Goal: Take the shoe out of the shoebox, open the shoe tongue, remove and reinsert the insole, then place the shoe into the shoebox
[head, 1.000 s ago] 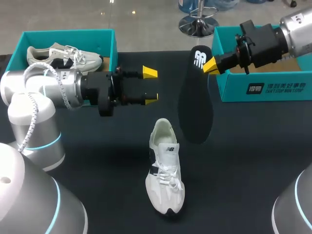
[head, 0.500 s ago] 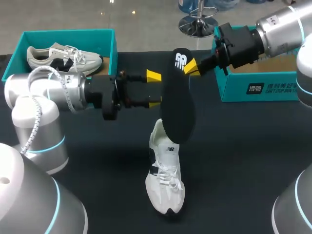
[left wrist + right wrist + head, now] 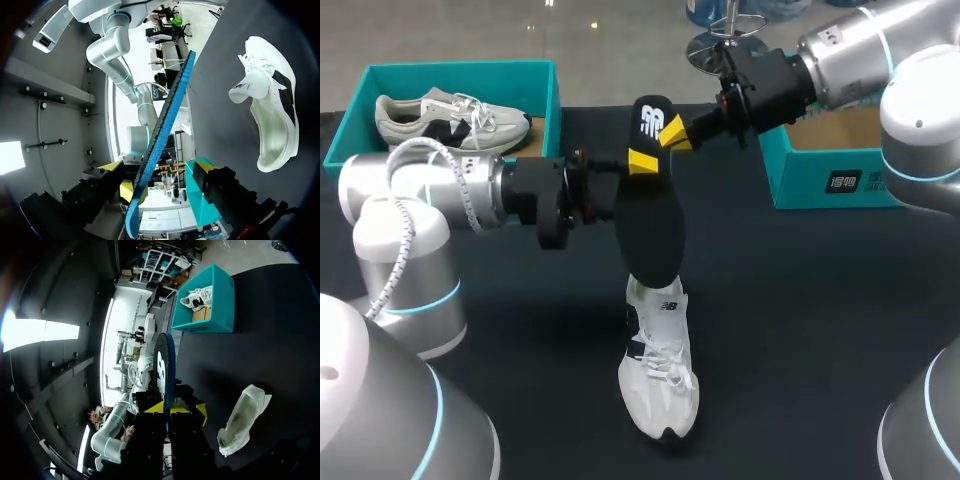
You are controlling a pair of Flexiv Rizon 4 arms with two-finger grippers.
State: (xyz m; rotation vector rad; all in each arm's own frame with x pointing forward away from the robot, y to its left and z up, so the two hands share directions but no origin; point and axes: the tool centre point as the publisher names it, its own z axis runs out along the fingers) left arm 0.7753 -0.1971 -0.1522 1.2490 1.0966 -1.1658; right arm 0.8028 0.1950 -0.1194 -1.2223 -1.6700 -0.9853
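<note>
Shoe [image 3: 658, 372], white mesh with white laces and a dark side stripe: out of either box, upright on its sole on the black worktop [image 3: 820, 330], near the middle. Long axis front to back, toe toward the near edge, heel and open collar toward the far side.

Teal cardboard shoebox at the left rear [image 3: 552, 95]: holds a second white-and-grey sneaker [image 3: 450, 118], lying lengthwise along the box. Teal shoebox at the right rear [image 3: 840, 185]: brown inside showing, the rest hidden behind the right arm [image 3: 860, 50]; cannot tell what lies in it.

Right hand [image 3: 672, 137]: clamped on the heel end of the flat black insole [image 3: 650, 215], yellow tips beside the white logo. From the right wrist, seen as a thin edge pinched between the fingers.

Left hand [image 3: 157, 170]: fingers spread, one on each side of the insole's blue-edged middle, with a gap showing on both sides, gripping nothing. In the head view only one of its yellow tips visible, at the insole's left edge, the other hidden behind it.

Insole up in the air, long axis nearer level than upright and sloping, heel end up, toe end down right over the shoe's collar; cannot tell whether touching the collar.
</note>
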